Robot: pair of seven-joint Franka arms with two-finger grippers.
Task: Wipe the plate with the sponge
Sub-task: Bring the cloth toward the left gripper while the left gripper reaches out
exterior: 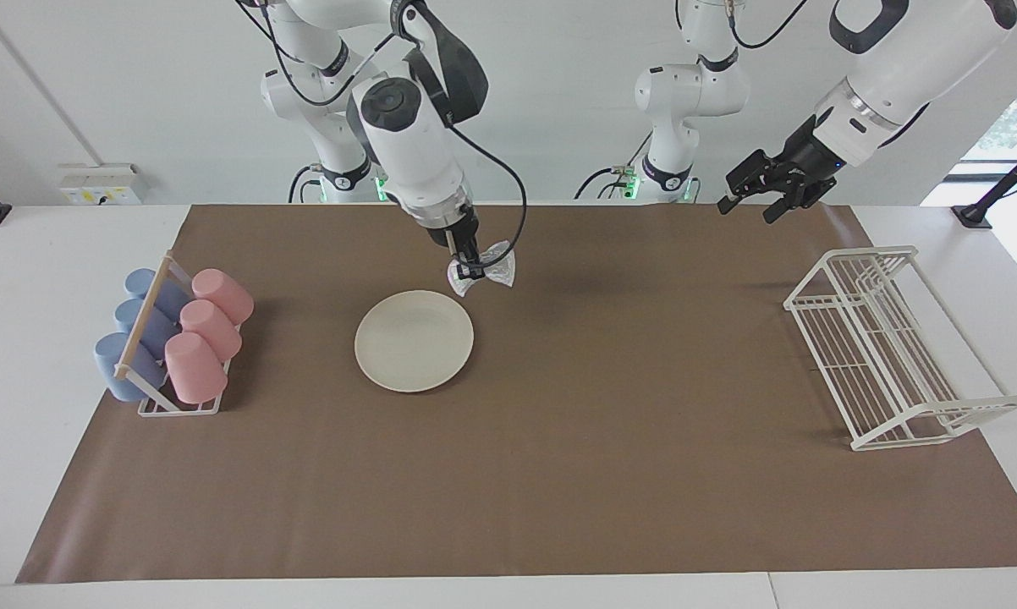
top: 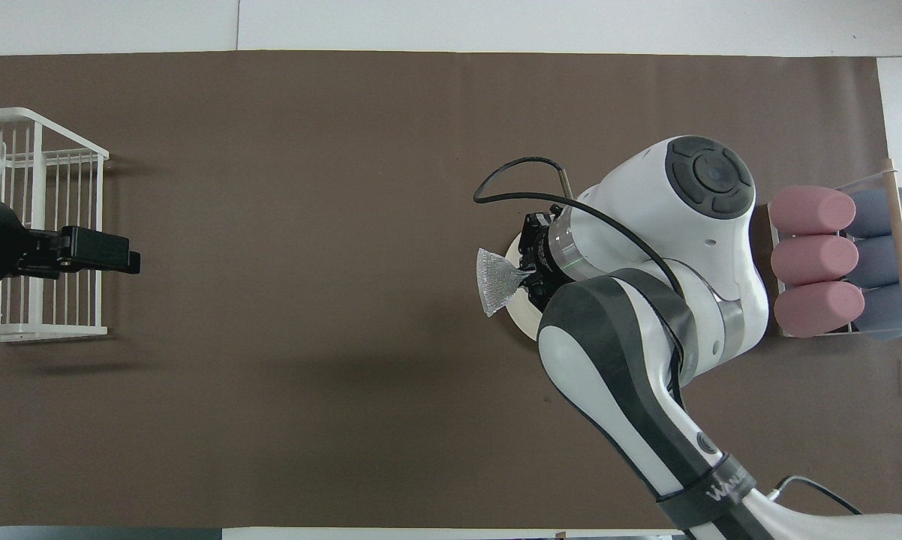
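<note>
- left gripper (exterior: 745,210) waits with jaws spread and nothing in them, up over the mat toward the left arm's end
- right gripper (exterior: 468,271) is clamped on one corner of the sponge (exterior: 500,269), hanging in the air above the plate's (exterior: 414,340) rim on the left arm's side, not touching it
- the pinch is thin and most of the wad flares out free, so we judge it could slip out or fold under if pressed down hard
- the plate lies flat on the mat, about midway between the robot-side edge and the far edge, toward the right arm's end, and nothing pins it
- risk: a sideways wipe could push the plate across the mat, or a push on its rim could tip it
- risk: coming down off-centre would wipe mat and miss the plate
- cup holder (exterior: 178,408) near the mat's edge at the right arm's end holds three pink cups (exterior: 208,334) and three blue cups (exterior: 140,326) on their sides; a wide arm swing could knock them
- wire rack (exterior: 871,253) at the left arm's end of the mat holds nothing we can see
</note>
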